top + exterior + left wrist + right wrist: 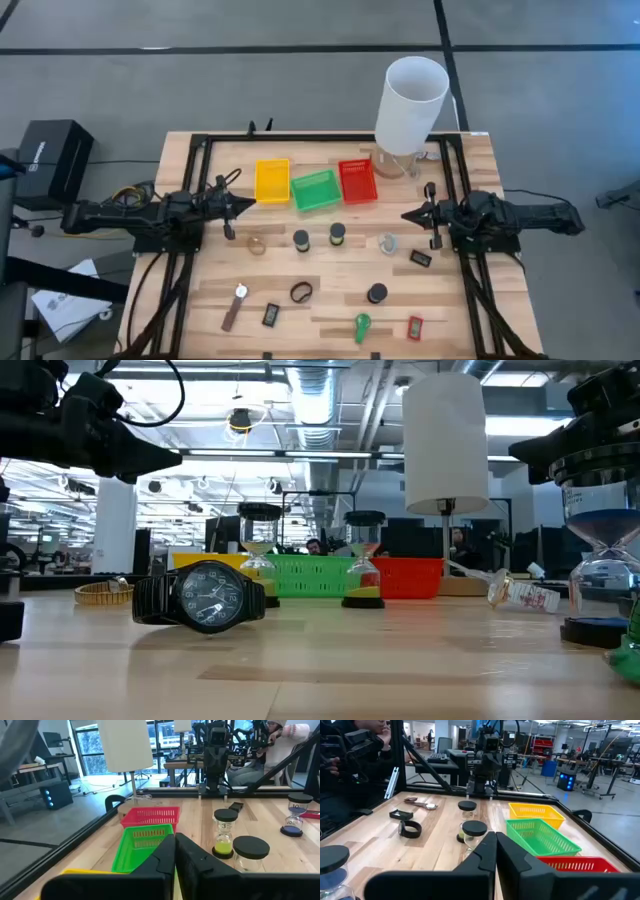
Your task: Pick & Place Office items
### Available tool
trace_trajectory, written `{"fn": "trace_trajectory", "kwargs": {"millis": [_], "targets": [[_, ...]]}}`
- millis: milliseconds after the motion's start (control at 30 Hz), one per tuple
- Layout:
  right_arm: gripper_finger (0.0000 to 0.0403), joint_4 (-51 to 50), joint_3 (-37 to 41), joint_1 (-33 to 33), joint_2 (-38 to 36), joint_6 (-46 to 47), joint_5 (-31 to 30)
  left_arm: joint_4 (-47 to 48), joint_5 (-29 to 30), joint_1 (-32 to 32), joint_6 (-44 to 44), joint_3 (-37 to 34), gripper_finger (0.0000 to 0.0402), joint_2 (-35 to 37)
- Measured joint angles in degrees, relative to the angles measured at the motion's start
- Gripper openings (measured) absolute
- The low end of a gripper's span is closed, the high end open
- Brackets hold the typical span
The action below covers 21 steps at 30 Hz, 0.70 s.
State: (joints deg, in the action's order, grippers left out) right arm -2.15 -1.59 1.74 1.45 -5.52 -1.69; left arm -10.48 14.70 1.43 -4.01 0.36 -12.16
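The office items lie loose on the wooden table (200, 300). Two hourglass timers (301, 239) (337, 234) stand on their bases near the middle. A thin ring (257, 244), a black watch (300, 291), a brown-strapped watch (235, 305), black rectangles (271, 314) (420, 258), a dark cylinder (377, 293), a green clip (362, 326) and a red rectangle (414, 327) lie flat. My left gripper (245, 208) hovers shut at the left, pointing at the yellow tray. My right gripper (408, 215) hovers shut at the right, above a clear timer lying on its side (388, 243). Neither touches anything.
The yellow tray (272, 180), green tray (315, 189) and red tray (357, 180) sit side by side toward the far edge, with the tall white cylinder (410, 105) beyond the red one. Black rails (200, 150) frame the table. People sit in the room behind.
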Motion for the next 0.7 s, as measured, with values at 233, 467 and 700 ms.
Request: {"fn": "trace_trajectory", "kwargs": {"millis": [233, 467, 700], "targets": [[0.0000, 0.54, 0.05, 0.00, -0.01, -0.84, -0.01, -0.51, 0.02, -0.02, 0.00, 0.00, 0.0003, 0.00], [0.0000, 2.39, 0.08, 0.12, 0.00, -0.27, 0.06, -3.69, 0.00, -0.02, 1.50, 0.00, 0.0003, 0.00], [0.0000, 9.32, 0.08, -0.04, 0.00, -3.10, -0.87, -8.34, 0.02, 0.00, 5.34, 0.00, 0.0003, 0.00]]}}
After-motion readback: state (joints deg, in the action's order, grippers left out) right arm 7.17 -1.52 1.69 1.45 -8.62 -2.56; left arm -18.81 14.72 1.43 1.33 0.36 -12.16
